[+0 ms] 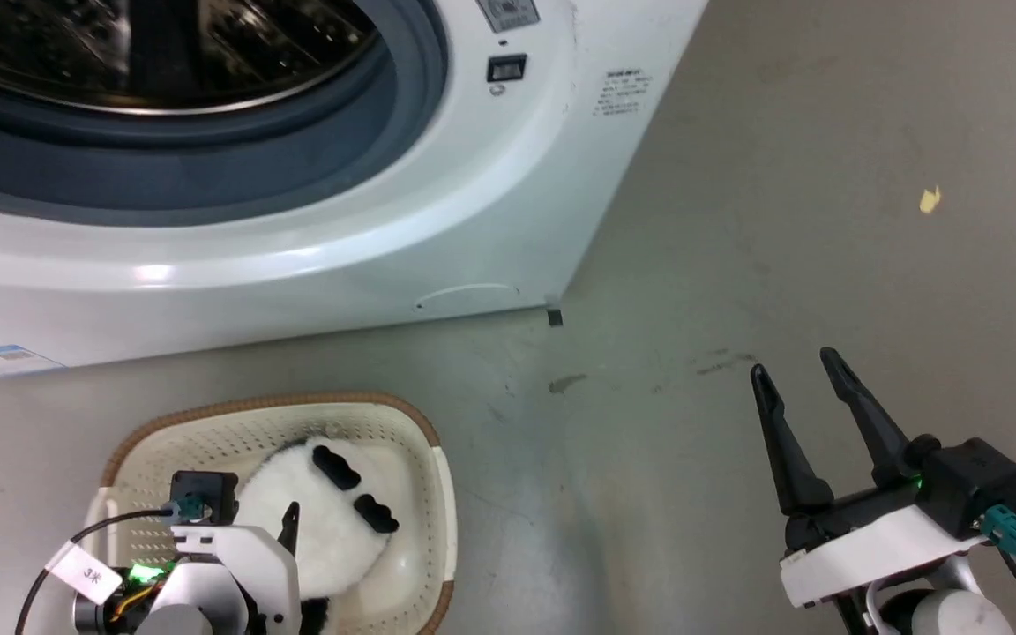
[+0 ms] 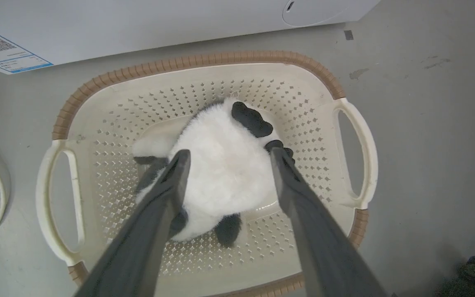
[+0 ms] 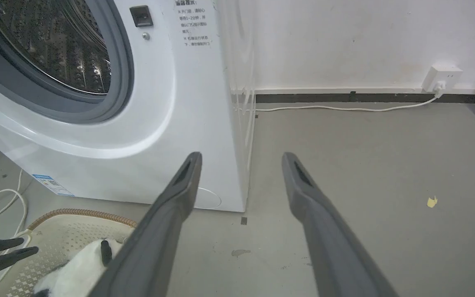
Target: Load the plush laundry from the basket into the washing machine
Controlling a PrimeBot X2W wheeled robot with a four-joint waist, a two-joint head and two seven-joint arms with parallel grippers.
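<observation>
Left gripper (image 2: 229,153): one of two; its fingers are spread wide and point down into the basket, straddling the toy's white body, one tip at each flank. This looks like the set-up for a squeeze across the plump middle. I cannot tell whether the pads touch the fur yet.
Basket (image 2: 204,60): one, cream with a brown rim and two side handles. It sits on the floor (image 1: 825,176) just in front of the washer's lower front edge, so the lift to the drum is short.
Plush panda (image 2: 225,173): one, lying in the basket's middle on its perforated bottom, black patches toward the far and right walls. It is not yet lifted.
Washing machine (image 1: 473,220): one, standing behind the basket. Its grey door seal (image 1: 208,168) rings an uncovered steel drum (image 3: 68,53), ready to be loaded.
Right gripper (image 1: 795,363): the second of the two; fingers apart and holding nothing. It hangs over bare floor well to the right of the basket, probably kept out of the way.
Yellow scrap (image 1: 930,200): one, on the floor toward the right edge, far from the work.
Step, as I judge it: the grasp, with loading not begun.
</observation>
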